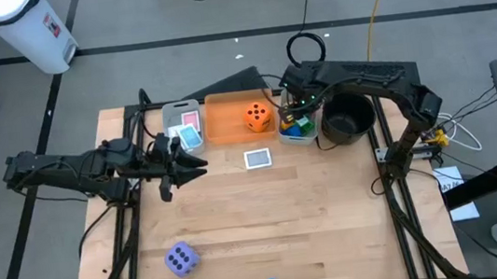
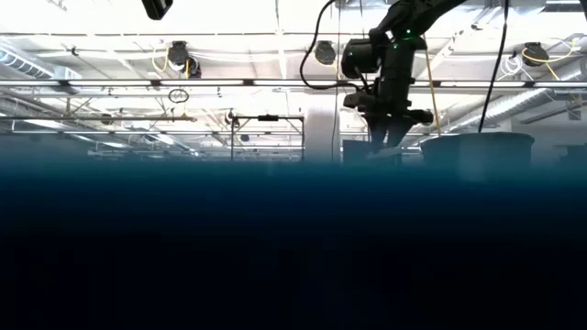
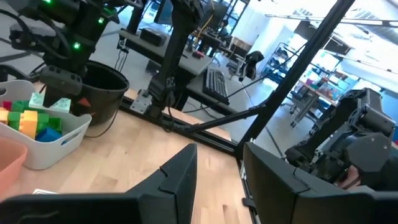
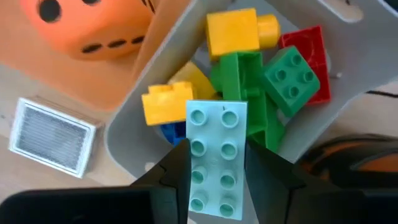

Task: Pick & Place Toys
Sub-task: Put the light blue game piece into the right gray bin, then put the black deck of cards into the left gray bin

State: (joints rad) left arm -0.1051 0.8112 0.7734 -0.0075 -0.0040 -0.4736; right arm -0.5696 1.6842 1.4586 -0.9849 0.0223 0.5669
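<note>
We log the right gripper (image 4: 216, 186) clamped on 1 pale teal brick (image 4: 216, 158), long axis along the fingers, directly over the grey bin (image 4: 127, 134) of bricks. Left gripper (image 3: 217, 180) waits part open.

No legible text, seemingly, anywhere.

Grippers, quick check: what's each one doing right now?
Left gripper: part open, empty, above the table.
Right gripper: shut on a pale green brick, over the grey bin of bricks.
</note>
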